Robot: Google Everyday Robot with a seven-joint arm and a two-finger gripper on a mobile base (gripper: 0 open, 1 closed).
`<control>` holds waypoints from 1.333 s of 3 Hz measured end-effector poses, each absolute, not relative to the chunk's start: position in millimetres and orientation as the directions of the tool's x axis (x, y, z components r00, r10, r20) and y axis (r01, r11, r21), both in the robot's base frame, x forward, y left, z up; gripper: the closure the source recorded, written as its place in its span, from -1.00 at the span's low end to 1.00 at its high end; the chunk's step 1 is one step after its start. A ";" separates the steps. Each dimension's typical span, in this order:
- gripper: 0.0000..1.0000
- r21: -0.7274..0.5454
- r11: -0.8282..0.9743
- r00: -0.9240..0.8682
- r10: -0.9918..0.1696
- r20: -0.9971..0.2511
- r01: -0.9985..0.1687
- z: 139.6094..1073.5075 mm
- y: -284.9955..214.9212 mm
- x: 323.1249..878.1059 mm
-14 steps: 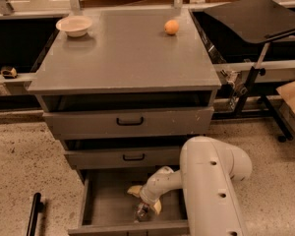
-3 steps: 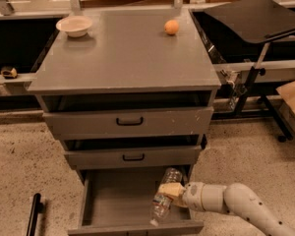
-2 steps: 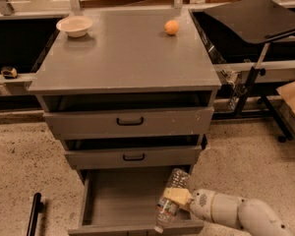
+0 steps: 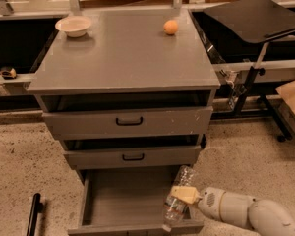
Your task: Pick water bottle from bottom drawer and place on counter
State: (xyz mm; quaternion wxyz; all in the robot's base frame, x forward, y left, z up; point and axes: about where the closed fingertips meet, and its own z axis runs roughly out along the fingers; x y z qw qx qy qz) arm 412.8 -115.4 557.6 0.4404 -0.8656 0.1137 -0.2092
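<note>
Water bottle [image 4: 174,210], tilted, sits clamped around its middle by the claw [image 4: 185,194] at the lower centre-right of the frame, over the right front part of the open bottom drawer [image 4: 123,195].

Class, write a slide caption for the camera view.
Cream pincer grips clear crinkled plastic water bottle, tilted over the open grey bottom drawer's right side.

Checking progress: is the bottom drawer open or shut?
Open: bottom drawer interior shows; gripper holds water bottle tilted over its right side.
</note>
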 end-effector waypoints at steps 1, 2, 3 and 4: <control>1.00 -0.725 -0.686 0.862 -0.334 0.383 0.056 623.4 -128.3 422.6; 1.00 -0.598 -0.786 0.830 -0.224 0.511 0.156 729.6 -130.3 425.3; 1.00 -0.527 -0.823 0.819 -0.147 0.555 0.210 816.1 -123.6 435.9; 1.00 -0.432 -0.889 0.836 -0.116 0.537 0.154 869.6 -140.0 456.2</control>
